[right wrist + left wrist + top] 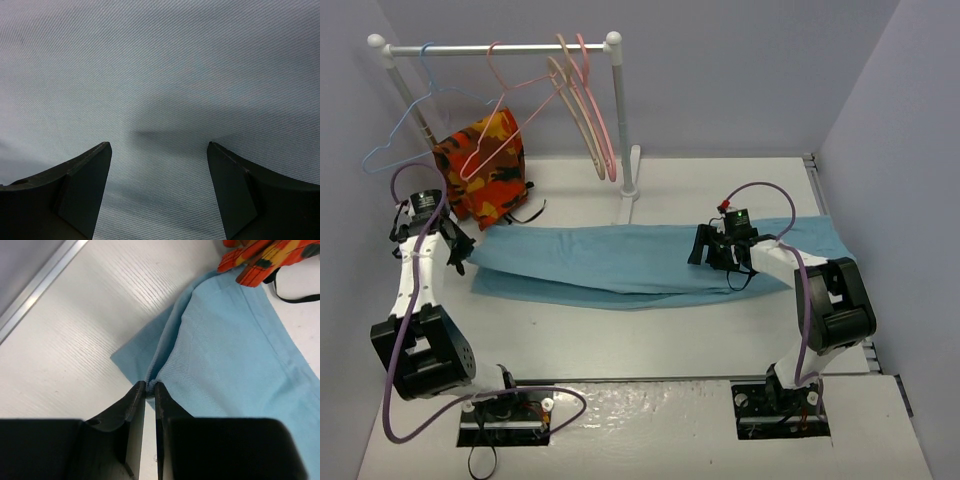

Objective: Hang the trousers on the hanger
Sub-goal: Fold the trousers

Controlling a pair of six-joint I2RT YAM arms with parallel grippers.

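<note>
The light blue trousers (610, 260) lie stretched flat across the table from left to right. My left gripper (460, 255) is at their left end and is shut on a bunched fold of the fabric edge; the left wrist view shows the jaws (150, 385) pinching the trousers (225, 350). My right gripper (705, 250) hovers over the right part of the trousers; in the right wrist view it (159, 146) is open and empty with the cloth (160, 75) filling the frame. The salmon-pink wire hanger (485, 130) hangs on the rail at the back left.
A clothes rack (623, 130) stands at the back with a blue wire hanger (405, 125) and thicker pink and beige hangers (585, 100). An orange, red and yellow patterned cloth (485, 180) hangs behind the trousers' left end, also in the left wrist view (265, 255), with a black strap (295, 297).
</note>
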